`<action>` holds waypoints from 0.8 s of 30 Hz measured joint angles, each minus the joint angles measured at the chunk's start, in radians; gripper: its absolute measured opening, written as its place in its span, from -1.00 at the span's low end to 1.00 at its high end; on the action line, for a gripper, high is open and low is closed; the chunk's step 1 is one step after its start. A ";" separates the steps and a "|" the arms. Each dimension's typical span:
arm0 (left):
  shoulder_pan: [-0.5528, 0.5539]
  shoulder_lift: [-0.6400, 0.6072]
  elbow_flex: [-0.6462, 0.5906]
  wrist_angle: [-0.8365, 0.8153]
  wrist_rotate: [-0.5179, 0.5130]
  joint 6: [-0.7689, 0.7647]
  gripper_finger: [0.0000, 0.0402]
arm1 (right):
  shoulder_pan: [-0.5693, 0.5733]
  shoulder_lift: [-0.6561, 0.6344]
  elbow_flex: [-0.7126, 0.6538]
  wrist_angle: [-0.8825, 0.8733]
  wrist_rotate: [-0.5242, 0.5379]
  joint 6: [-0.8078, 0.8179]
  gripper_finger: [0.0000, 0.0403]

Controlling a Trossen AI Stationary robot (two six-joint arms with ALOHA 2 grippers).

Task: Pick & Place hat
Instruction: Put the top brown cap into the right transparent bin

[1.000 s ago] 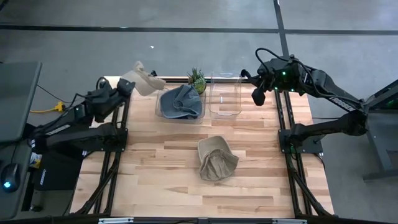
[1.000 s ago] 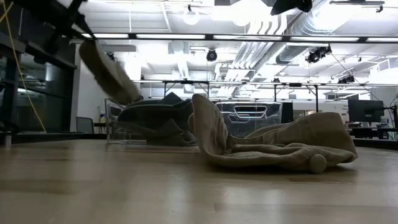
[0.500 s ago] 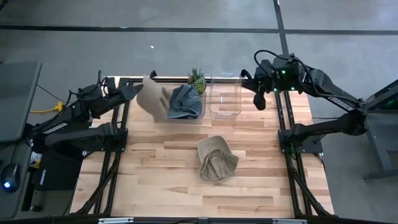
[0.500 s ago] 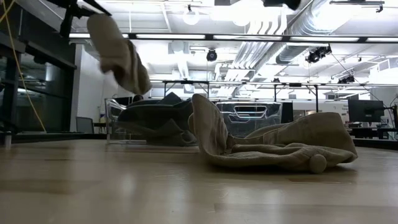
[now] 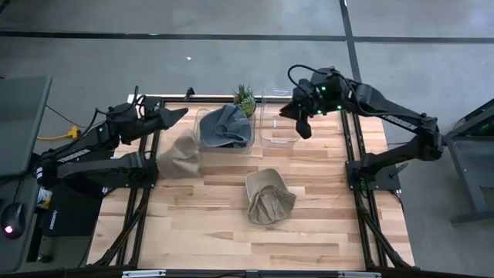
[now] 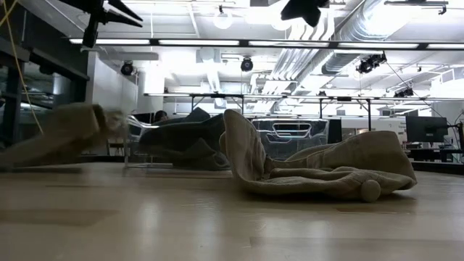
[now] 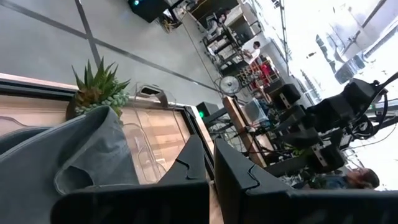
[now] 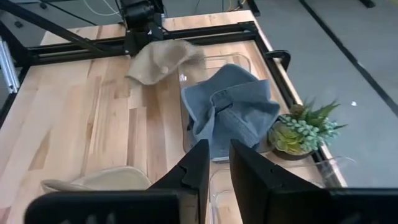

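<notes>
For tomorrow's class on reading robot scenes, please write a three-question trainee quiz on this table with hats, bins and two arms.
1. True or false: the blue denim hat lies in a clear plastic bin.
2. How many tan fabric hats are outside the bins? A one, B two, C three.
3. Fill in: the small green potted plant stands at the table's ____ edge.

Key: 1 true. 2 B: one mid-table, one below the left gripper, at. 3 far.
</notes>
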 joint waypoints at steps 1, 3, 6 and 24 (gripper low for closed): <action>0.000 -0.001 0.000 0.000 0.000 0.001 -1.00 | 0.000 0.004 0.000 0.004 -0.008 0.000 -0.69; 0.000 -0.003 0.000 0.000 -0.001 0.002 -1.00 | 0.002 0.013 0.000 0.014 -0.024 0.000 -0.67; 0.000 -0.003 0.000 0.000 0.002 0.002 -1.00 | 0.020 0.020 0.000 0.033 -0.028 -0.004 -0.67; 0.000 -0.003 0.000 -0.182 0.236 -0.088 -1.00 | 0.220 0.097 0.000 0.068 0.015 0.041 -0.67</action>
